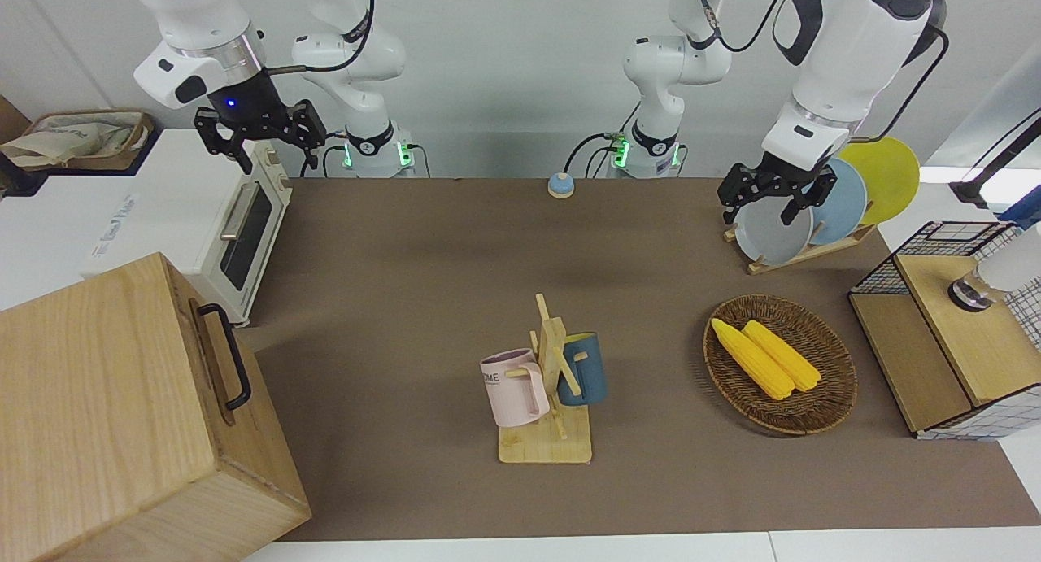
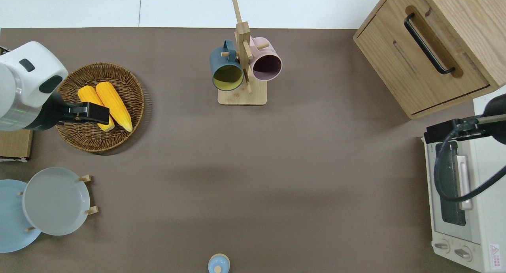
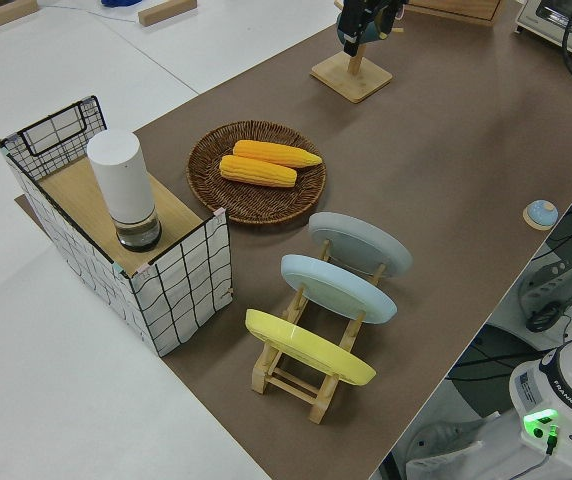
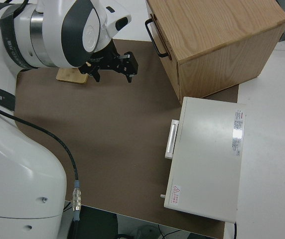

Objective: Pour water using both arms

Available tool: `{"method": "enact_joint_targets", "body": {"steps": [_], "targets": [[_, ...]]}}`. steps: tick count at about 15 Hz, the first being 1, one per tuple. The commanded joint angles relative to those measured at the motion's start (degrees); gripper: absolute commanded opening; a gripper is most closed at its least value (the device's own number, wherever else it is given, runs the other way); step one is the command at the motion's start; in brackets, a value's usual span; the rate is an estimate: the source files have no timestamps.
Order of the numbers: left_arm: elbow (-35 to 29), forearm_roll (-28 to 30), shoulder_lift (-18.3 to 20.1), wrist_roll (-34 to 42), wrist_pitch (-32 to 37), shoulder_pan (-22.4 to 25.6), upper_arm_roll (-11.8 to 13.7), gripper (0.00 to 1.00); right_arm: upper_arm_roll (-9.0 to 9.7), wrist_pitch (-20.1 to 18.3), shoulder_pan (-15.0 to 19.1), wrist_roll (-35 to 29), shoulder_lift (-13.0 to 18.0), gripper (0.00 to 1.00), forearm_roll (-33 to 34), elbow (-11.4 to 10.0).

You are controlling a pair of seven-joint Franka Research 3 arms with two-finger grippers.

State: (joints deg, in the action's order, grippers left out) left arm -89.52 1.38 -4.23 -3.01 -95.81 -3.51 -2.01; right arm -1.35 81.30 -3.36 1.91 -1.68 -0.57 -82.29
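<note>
From the front, the left claw hangs released by the plate rack, and the right claw, also released and empty-handed, is up by the toaster oven. Overhead, the left claw is over the corn basket on the bench. The right side view shows the right claw spread wide above the bench.

From overhead, the left pincer covers part of 1 corn cob; the toaster oven and blue plate run off the edges.

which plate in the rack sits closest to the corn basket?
The grey plate, at the rack's end toward the wicker basket; the blue and yellow plates stand farther away.
</note>
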Motion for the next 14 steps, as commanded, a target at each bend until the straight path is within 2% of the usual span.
{"method": "enact_joint_targets", "body": {"steps": [1, 14], "targets": [[-0.1, -0.1, -1.5, -1.1, 0.4, -0.4, 0.2, 1.0, 0.03, -0.5, 0.2, 1.1, 0.3, 0.99, -0.8, 0.0], [0.0, -2.1, -1.2, -1.2, 0.4, 1.1, 1.2, 1.0, 0.03, -0.4, 0.1, 1.3, 0.4, 0.99, -2.9, -0.3]]}}
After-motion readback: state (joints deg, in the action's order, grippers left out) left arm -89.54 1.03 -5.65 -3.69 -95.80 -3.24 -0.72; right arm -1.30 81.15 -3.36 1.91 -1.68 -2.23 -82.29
